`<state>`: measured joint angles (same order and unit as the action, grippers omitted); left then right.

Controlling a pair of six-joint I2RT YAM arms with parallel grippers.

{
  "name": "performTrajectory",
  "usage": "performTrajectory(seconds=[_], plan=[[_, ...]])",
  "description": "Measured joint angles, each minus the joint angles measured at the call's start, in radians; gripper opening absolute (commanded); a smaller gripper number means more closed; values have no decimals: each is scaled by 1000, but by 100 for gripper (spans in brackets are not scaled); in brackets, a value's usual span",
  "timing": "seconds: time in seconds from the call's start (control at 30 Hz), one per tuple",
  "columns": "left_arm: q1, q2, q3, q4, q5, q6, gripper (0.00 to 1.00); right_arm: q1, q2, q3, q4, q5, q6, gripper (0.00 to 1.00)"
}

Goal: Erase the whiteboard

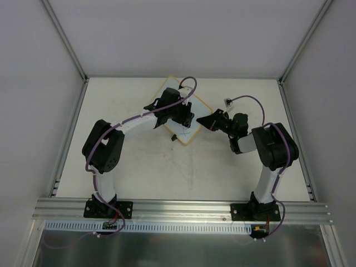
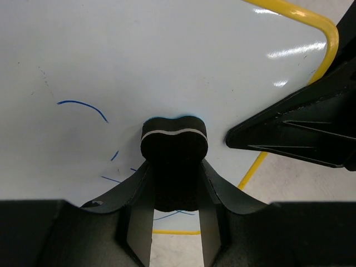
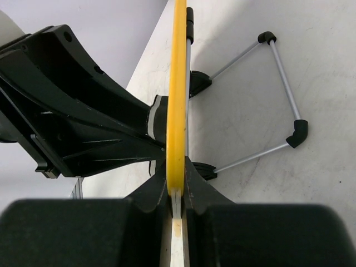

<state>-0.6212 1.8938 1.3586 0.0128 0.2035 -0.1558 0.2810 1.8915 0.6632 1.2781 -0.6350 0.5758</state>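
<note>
The whiteboard (image 1: 197, 108) sits toward the far middle of the tabletop (image 1: 139, 167), turned at an angle to the table edges, and both of my hands meet on it.

My left hand (image 1: 186, 118) reaches over the board from the left and is clenched on the eraser (image 2: 174, 142), a small black block with a thin pale stripe across it and a notched top. The two fingers (image 2: 136, 189) pinch its sides, and its far end lies against the white surface (image 2: 167, 55).

A few thin blue marks are on the board near the eraser. There is a curved stroke (image 2: 83, 105) up to the left, a short dash (image 2: 114, 156) closer in, and faint lines (image 2: 111, 179) by my left finger.

My right hand (image 1: 207, 120) comes in from the right and is clamped on the board's yellow frame (image 3: 177, 83). The rim runs straight up between its two fingertips, seen edge-on from that wrist. In the left wrist view the same hand shows as a black wedge (image 2: 300, 128) touching the board's right edge by the rounded yellow corner.

On the frame's right side, two black clips (image 3: 199, 82) hold a thin metal wire stand (image 3: 283, 72) with black corner pieces, spread out over the tabletop.
</note>
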Motion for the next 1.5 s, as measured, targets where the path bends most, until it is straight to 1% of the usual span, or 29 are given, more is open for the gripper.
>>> performTrajectory(seconds=[0.2,0.5,0.73,1.17,1.5], plan=[[48,0,0,2,51,-4,0,3,0,0,1,1,0,0],[233,65,77,-24,42,-3,0,5,0,0,3,1,0,0],[309,110,101,-37,34,-11,0,5,0,1,3,5,0,0],[319,119,109,-40,87,-39,0,6,0,1,3,6,0,0],[249,118,137,-63,79,-34,0,6,0,1,1,6,0,0]])
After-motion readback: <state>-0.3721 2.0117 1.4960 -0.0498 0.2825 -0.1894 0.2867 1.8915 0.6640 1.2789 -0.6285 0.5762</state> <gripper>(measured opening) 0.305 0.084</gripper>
